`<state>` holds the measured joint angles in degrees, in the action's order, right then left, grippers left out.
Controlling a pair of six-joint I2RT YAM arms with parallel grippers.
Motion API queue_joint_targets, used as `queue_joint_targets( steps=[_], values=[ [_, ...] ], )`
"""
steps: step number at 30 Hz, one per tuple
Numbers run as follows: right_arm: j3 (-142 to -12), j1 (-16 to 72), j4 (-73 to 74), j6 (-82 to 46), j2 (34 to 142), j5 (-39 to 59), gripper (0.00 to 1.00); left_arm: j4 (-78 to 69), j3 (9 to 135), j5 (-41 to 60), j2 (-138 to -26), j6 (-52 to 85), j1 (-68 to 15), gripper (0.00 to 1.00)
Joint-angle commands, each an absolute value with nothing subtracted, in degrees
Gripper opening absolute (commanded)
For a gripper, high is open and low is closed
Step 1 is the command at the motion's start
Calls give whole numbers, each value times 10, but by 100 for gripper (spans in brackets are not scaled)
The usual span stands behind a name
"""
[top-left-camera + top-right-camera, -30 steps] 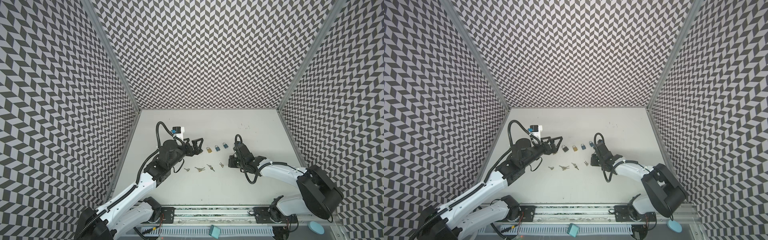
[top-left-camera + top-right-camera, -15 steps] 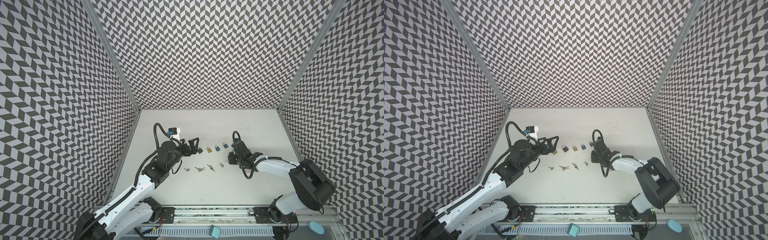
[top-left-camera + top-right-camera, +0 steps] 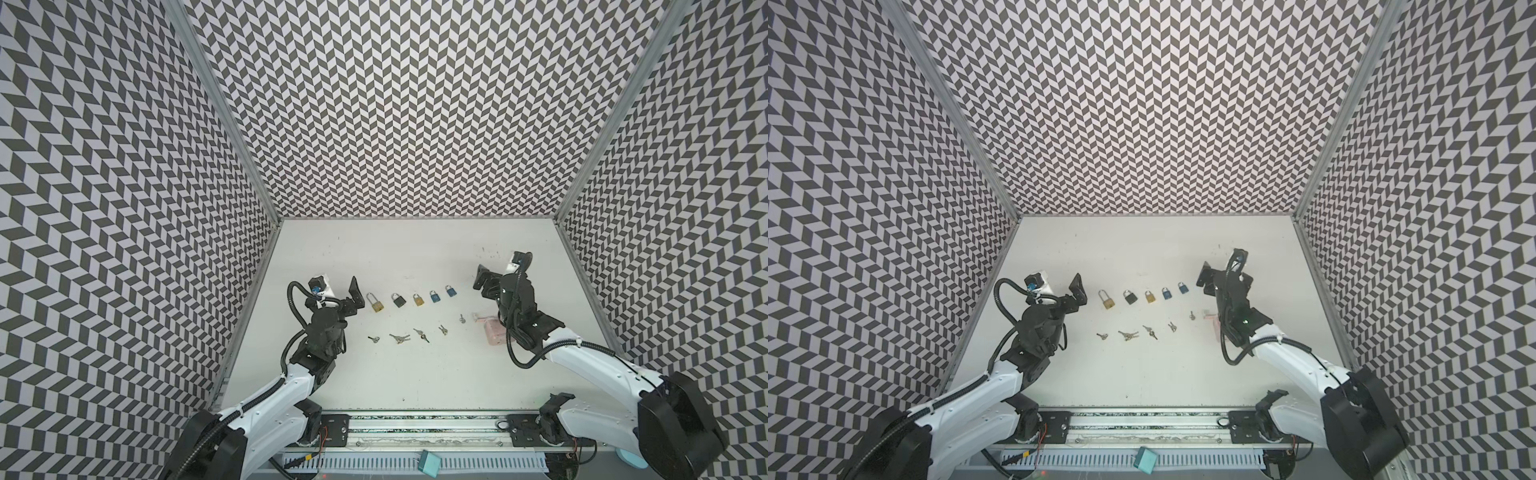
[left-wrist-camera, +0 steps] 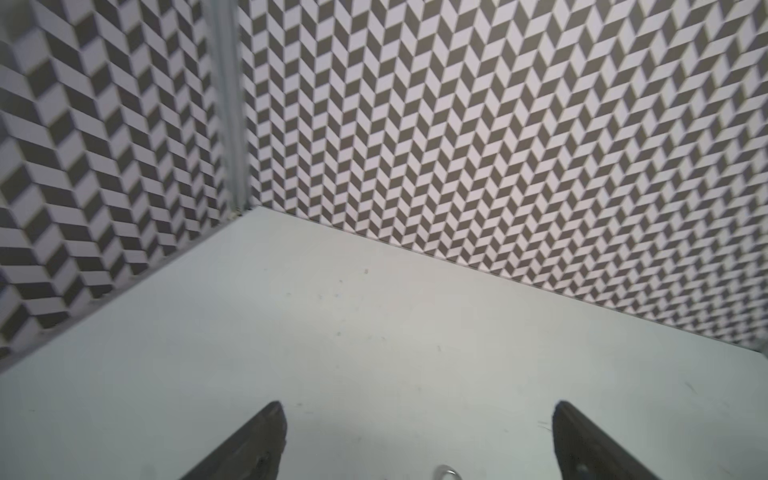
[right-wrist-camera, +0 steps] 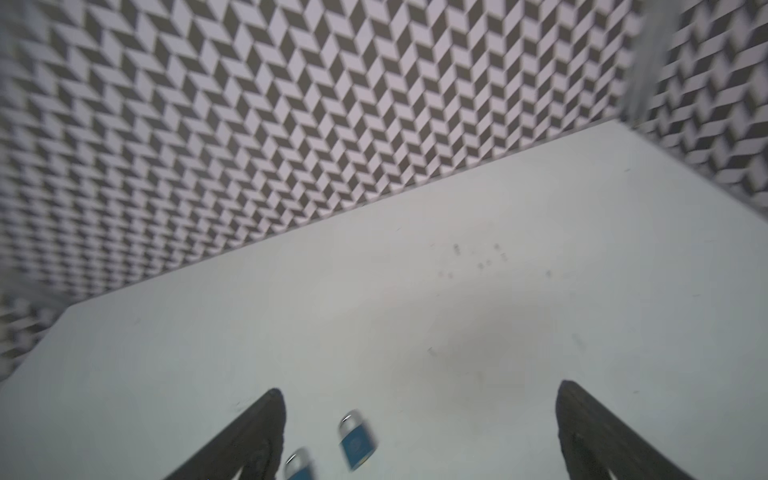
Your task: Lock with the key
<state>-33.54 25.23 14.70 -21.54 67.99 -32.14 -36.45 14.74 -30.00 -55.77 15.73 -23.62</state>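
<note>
Since one second ago the right gripper [image 3: 484, 284] has left the 3 o'clock end of the row of keys [image 3: 400, 338], where it stood low and closed. It is now lifted and drawn back toward 3 o'clock, with its jaws wide apart and nothing in them. The left gripper [image 3: 354, 296] has shifted a little toward 9 o'clock. Its jaws are also fully apart and empty, just beside the long-shackle brass padlock [image 3: 376, 302].

The table [image 3: 415, 382] is a flat white surface with some dark specks [image 5: 482, 264] toward 1 o'clock. In both top views five locks lie in a row across the middle. The long-shackle one is at the 9 o'clock end, followed by a black padlock [image 3: 398, 300] and a small brass padlock [image 3: 418, 299]. Two blue padlocks [image 3: 434, 296] close the row at the 3 o'clock end. The right wrist view shows these two blurred, lying on the table below the open fingers.

The keys lie in a second row on the 6 o'clock side, apart from the locks. A pink object [image 3: 492, 332] lies past their 3 o'clock end, partly under the right arm. Walls [image 3: 415, 124] with a grey-and-white chevron pattern close the table at 9, 12 and 3 o'clock. A metal rail [image 3: 415, 428] runs along the 6 o'clock edge.
</note>
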Motion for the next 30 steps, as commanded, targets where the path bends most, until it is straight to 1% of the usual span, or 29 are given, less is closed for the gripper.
queue_joint_targets(
  steps=[1,3,5,6,8,9,10,12,14,16,18,19,21,22,23,25,28,30],
  values=[
    [-303,200,293,-99,705,-410,95,-433,136,-329,-557,74,-191,100],
    [-282,172,343,-41,734,-398,94,-441,111,-339,-557,41,-177,100],
    [-277,143,357,-31,764,-358,98,-461,87,-314,-562,20,-156,100],
    [-273,129,370,-35,781,-337,100,-480,75,-287,-573,21,-134,100],
    [-256,112,426,-27,808,-295,100,-536,58,-230,-618,29,-91,100],
    [-240,104,474,-13,823,-269,100,-561,64,-208,-644,17,-79,100],
    [-223,98,523,-2,833,-249,100,-553,73,-188,-654,4,-76,100],
    [-197,85,627,21,857,-195,100,-650,64,-136,-701,-23,-55,100],
    [-194,53,637,1,872,-134,100,-709,71,-66,-745,-28,-30,100],
    [-181,19,641,-17,865,-69,100,-748,84,2,-805,1,-1,100],
    [-171,4,653,-13,864,-22,100,-845,93,17,-904,0,7,100],
    [-163,4,674,-6,871,-8,100,-863,99,30,-919,-3,8,100],
    [-138,4,751,-2,891,3,100,-687,147,9,-872,11,7,100],
    [-134,4,771,-2,895,2,100,-698,154,-7,-891,9,6,100],
    [-132,4,775,-2,896,2,100,-747,142,-26,-902,0,-5,100],
    [-134,4,768,-2,893,3,100,-711,149,-37,-890,2,-9,100],
    [-134,4,765,2,892,14,100,-740,141,-40,-896,0,-9,100],
    [-132,4,775,7,890,28,100,-716,147,-41,-891,1,-10,100]
  ],
)
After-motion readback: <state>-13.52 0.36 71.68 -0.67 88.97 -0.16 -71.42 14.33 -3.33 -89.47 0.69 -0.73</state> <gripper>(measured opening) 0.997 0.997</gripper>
